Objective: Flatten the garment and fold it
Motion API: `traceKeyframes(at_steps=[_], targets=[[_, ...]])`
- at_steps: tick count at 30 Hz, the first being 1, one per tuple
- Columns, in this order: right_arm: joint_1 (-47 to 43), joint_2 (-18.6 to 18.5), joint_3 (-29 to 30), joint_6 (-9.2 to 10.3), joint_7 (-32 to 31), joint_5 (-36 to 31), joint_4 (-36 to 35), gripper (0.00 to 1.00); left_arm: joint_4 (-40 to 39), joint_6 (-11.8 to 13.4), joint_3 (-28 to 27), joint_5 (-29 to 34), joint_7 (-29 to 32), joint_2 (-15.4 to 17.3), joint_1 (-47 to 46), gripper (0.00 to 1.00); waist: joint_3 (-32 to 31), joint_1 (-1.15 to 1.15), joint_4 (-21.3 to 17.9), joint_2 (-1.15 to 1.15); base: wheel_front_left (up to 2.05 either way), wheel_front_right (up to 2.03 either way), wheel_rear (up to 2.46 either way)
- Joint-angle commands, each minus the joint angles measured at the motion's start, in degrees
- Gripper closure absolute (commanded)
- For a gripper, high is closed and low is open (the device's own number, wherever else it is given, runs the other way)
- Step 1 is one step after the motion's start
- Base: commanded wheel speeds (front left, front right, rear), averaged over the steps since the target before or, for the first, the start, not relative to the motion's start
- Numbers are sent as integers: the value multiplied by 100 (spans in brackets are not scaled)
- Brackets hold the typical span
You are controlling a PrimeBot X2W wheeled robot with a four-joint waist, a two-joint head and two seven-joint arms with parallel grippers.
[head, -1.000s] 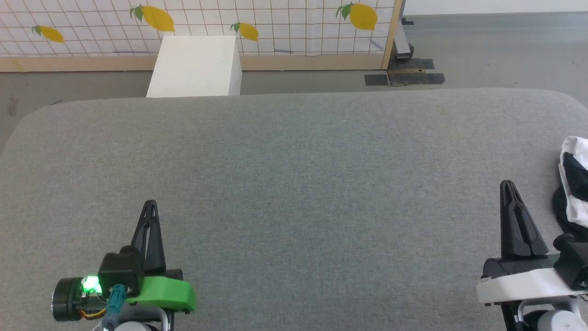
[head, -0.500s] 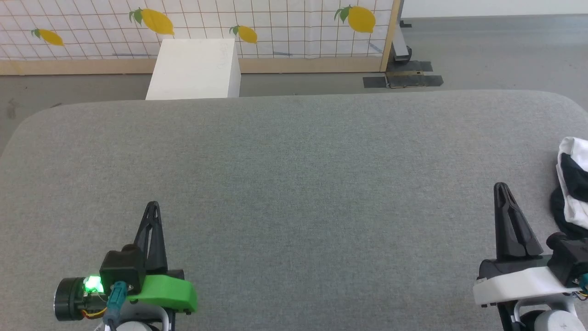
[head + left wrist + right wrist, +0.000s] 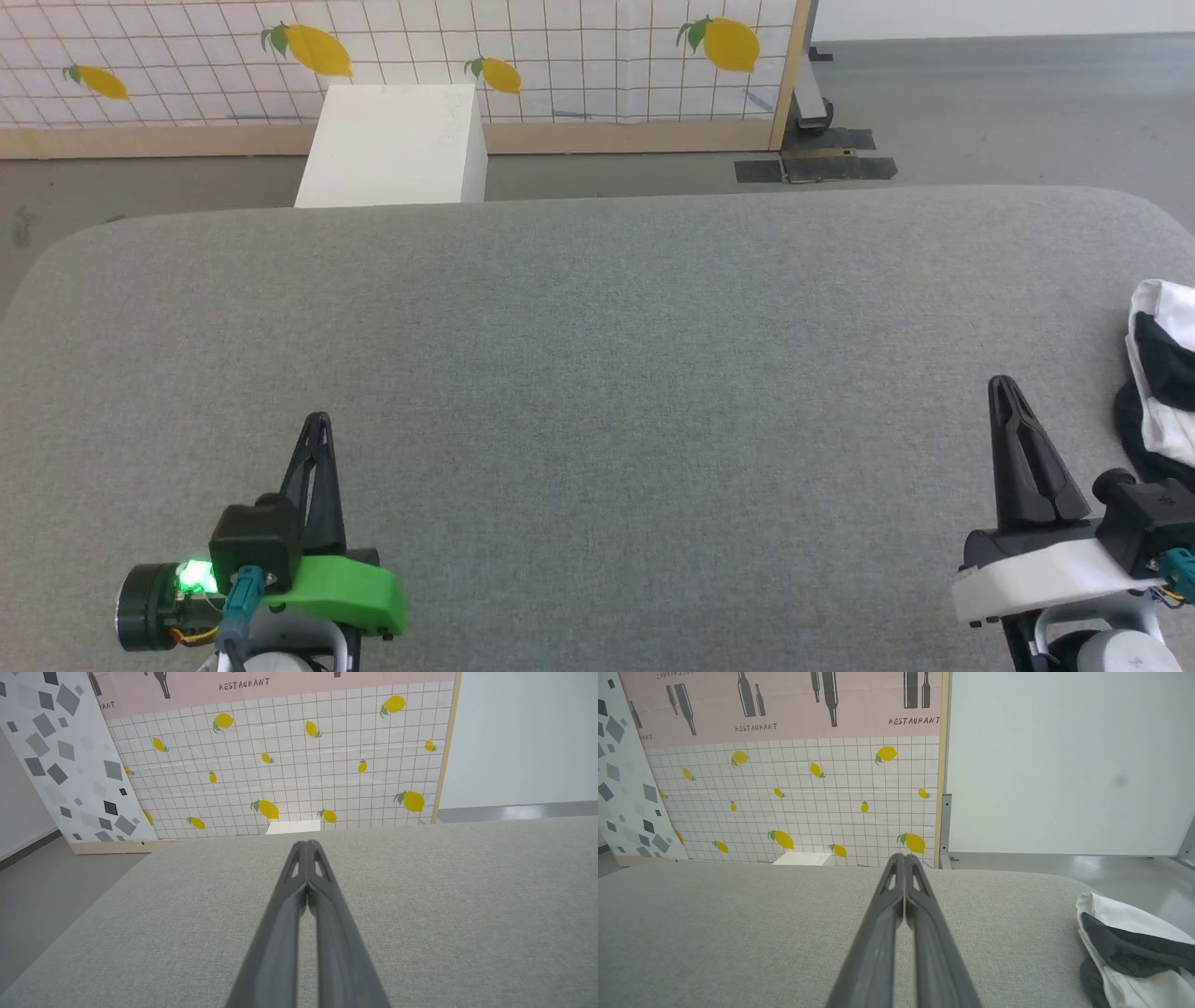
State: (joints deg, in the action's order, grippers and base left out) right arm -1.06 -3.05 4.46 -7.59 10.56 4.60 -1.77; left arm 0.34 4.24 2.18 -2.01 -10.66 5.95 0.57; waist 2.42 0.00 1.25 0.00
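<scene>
Shirt (image 3: 1165, 373) lay crumpled at three o'clock on the table (image 3: 597, 355); left gripper (image 3: 316, 422) and right gripper (image 3: 1001, 385) sat closed, empty, apparently parked pre-grasp.

free: grey tabletop (image 3: 597, 327) open left to centre | obstacle: crumpled garment (image 3: 1156, 427) at right edge

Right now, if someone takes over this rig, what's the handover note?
Left gripper: shut, empty, at the near left of the grey table.
Right gripper: shut, empty, at the near right; its fingers are beside the garment, apart from it.
Garment: crumpled heap at the table's right edge, partly cut off in the head view.
Done: nothing; it is neither flattened nor folded.
Left: grasp it, bring it to the middle, spread it flat, fold it.
</scene>
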Motion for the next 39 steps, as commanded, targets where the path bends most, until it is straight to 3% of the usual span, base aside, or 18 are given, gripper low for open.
traceKeyframes(at_steps=[1, 39], targets=[[32, 5, -21, 3, -32, -39, 23, 100, -9, -33, -32, 22, 38, -21, -16, 100, -4, 0, -2, 0, 0, 0, 0], [64, 10, -205, 6, -475, -221, 90, 100, -20, -202, -113, 99, 483, -145, -33, 100, -107, 0, -55, 0, 0, 0, 0]])
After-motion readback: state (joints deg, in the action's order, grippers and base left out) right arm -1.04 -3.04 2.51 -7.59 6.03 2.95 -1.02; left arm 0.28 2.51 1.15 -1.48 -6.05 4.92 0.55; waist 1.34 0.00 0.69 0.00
